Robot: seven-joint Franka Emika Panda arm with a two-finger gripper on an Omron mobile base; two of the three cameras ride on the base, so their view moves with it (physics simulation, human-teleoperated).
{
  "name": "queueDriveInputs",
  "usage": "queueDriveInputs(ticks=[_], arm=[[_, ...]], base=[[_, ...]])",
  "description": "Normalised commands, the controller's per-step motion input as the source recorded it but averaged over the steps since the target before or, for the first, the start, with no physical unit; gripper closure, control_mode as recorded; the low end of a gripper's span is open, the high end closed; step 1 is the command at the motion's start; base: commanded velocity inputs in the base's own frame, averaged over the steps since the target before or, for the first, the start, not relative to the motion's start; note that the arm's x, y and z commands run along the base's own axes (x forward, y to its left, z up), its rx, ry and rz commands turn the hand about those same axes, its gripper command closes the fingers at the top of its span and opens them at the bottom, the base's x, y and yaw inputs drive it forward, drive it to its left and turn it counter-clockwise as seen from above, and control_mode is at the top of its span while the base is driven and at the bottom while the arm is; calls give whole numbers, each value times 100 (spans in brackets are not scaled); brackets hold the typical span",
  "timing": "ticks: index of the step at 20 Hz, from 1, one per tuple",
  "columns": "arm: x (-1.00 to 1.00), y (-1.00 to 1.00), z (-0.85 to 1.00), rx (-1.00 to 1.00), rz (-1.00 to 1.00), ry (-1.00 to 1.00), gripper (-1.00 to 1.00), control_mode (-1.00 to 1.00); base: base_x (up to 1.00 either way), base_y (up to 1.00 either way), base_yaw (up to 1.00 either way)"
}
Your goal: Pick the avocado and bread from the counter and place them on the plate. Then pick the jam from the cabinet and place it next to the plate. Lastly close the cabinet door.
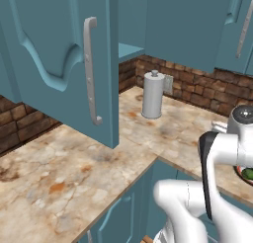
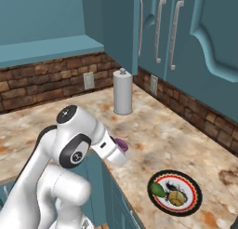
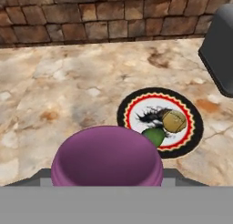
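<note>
The gripper [image 3: 107, 184] is clamped around the purple jam [image 3: 107, 157] jar at the bottom centre of the hand view, carried above the counter [image 3: 59, 95]. The plate [image 3: 191, 123], centre right, already bears the avocado [image 3: 154, 136] and the bread [image 3: 174, 120]. The squat jar looks rigid, smooth and probably breakable, best held across its sides below the lid, while the cabinet door [image 1: 64, 64] stands open upper left in the left base view

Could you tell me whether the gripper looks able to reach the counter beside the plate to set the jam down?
Probably yes: the gripper holds the jam above the counter, and bare stone lies beside the plate.
</note>
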Motion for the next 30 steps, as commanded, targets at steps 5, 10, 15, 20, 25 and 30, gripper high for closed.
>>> queueDriveInputs(ticks=[5, 10, 15, 20, 25, 30], arm=[[5, -6, -70, -7, -4, -17, 100, -100], [28, 0, -50, -6, 0, -11, 100, -100], [29, -2, -56, -4, 1, -1, 100, -100], [33, -25, -51, -1, 0, 0, 100, -100], [45, -43, -45, 0, 0, 2, 100, -100], [51, -21, -32, 0, 0, 2, 100, -100]], base=[[0, 0, 0], [0, 0, 0], [0, 0, 0], [0, 0, 0], [0, 0, 0], [0, 0, 0]])
